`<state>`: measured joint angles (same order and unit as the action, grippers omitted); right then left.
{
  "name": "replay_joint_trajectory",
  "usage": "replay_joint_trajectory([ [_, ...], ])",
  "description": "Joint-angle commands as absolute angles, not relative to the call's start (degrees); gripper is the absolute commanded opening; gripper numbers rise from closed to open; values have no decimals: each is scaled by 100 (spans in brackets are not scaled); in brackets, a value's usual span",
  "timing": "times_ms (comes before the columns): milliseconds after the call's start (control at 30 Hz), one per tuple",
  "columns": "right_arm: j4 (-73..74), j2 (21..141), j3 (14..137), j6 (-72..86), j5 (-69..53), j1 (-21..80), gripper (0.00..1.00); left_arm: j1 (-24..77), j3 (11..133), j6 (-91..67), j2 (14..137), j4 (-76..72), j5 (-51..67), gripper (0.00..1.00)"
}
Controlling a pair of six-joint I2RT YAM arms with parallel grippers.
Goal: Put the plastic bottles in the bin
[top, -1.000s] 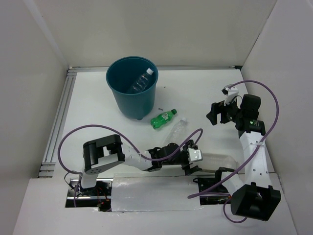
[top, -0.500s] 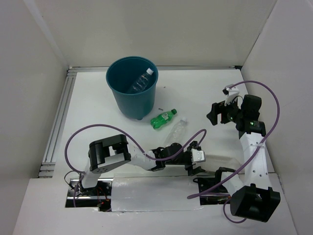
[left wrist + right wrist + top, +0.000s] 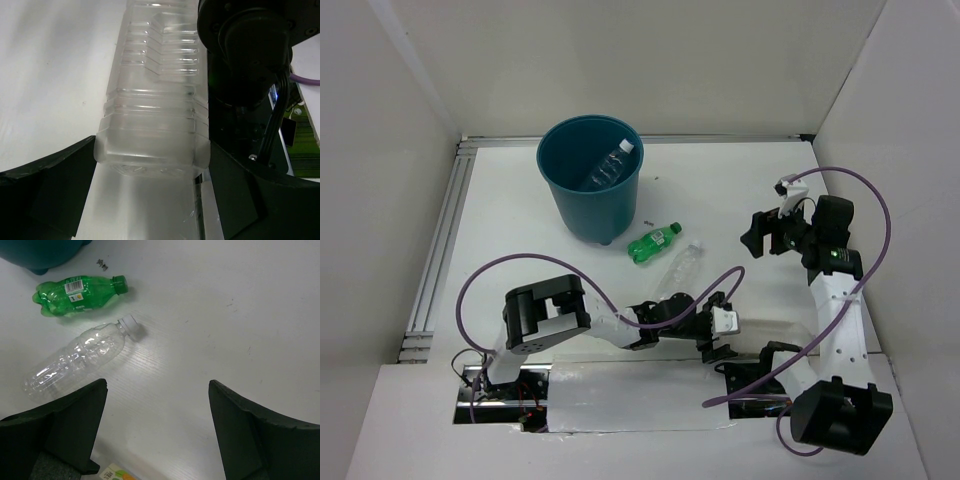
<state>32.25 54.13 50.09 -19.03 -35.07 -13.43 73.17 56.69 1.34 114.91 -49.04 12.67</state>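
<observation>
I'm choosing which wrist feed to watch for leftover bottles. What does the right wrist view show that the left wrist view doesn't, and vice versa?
Only the right wrist: the green bottle and a slim clear bottle with a white cap lying on the table, plus the base of the bin at the top left. Only the left wrist: a ribbed clear bottle between the fingers of the open left gripper, beside a black arm joint. Both: the white table and an open gripper; the right gripper holds nothing.
</observation>
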Motion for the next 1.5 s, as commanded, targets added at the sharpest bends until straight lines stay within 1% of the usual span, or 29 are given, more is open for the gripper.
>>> replay_joint_trajectory([
  [0, 3164, 5239, 5010, -1846, -3621, -1380, 89, 7339, 5810, 229, 11707, -4922, 1512, 100],
  [67, 3164, 5238, 4958, -1846, -3621, -1380, 89, 7339, 5810, 229, 11707, -4922, 1512, 98],
  [100, 3164, 5238, 4957, -1846, -3621, -1380, 89, 7339, 5862, 229, 11707, -4861, 1512, 89],
  [133, 3164, 5238, 4957, -1846, -3621, -1380, 89, 7339, 5862, 229, 11707, -4860, 1512, 89],
  [167, 3164, 5186, 4957, -1793, -3621, -1380, 89, 7339, 5862, 229, 11707, -4860, 1512, 82],
  [200, 3164, 5186, 4957, -1793, -3621, -1380, 89, 7339, 5862, 229, 11707, -4921, 1433, 66],
  [300, 3164, 5133, 4957, -1740, -3621, -1380, 89, 7339, 5749, 167, 11532, -5044, 1170, 52],
  [367, 3050, 5072, 4904, -1679, -3682, -1380, 88, 7339, 5687, 53, 11348, -5045, 1012, 37],
  [433, 2980, 5019, 4904, -1539, -3683, -1380, 88, 7339, 5687, -34, 11146, -4993, 662, 9],
  [467, 2927, 5019, 4904, -1486, -3683, -1380, 86, 7339, 5573, -35, 11023, -4992, 546, 0],
  [600, 2664, 4852, 4904, -1240, -3744, -1380, 83, 7339, 5292, 34, 10180, -4809, -43, 0],
  [700, 2365, 4738, 4957, -950, -3744, -1380, 78, 7339, 5134, 149, 9520, -4466, -342, 0],
  [800, 2180, 4737, 4957, -713, -3744, -1380, 76, 7339, 4975, 219, 8940, -4343, -475, 0],
  [900, 2021, 4737, 5010, -475, -3744, -1380, 83, 7339, 4975, 360, 8658, -3737, -834, 0],
  [933, 1926, 4737, 5071, -396, -3666, -1380, 91, 7278, 4896, 360, 8579, -3605, -913, 0],
  [1000, 1715, 4737, 5150, -264, -3595, -1380, 100, 7111, 4616, 308, 8360, -3385, -984, 0],
  [1133, 1162, 4614, 5203, 219, -3647, -1380, 100, 6742, 4343, 360, 7771, -2866, -1222, 0],
  [1267, 528, 4605, 5264, 834, -4025, -1380, 100, 6197, 4280, 422, 7322, -2462, -1283, 0],
  [1300, 475, 4605, 5326, 905, -4025, -1380, 99, 6118, 4280, 491, 7121, -2409, -1283, 0],
  [1333, 475, 4666, 5326, 905, -3764, -1380, 96, 5987, 4359, 553, 6910, -2208, -1335, 0],
  [1367, 475, 4667, 5326, 905, -3762, -1380, 96, 5933, 4359, 554, 6908, -2206, -1336, 0],
  [1400, 475, 4667, 5326, 836, -3448, -1380, 94, 5933, 4455, 676, 6717, -2119, -1336, 0],
  [1467, 475, 4597, 5257, 835, -3218, -1380, 84, 5784, 4631, 729, 6531, -1900, -1485, 0],
])
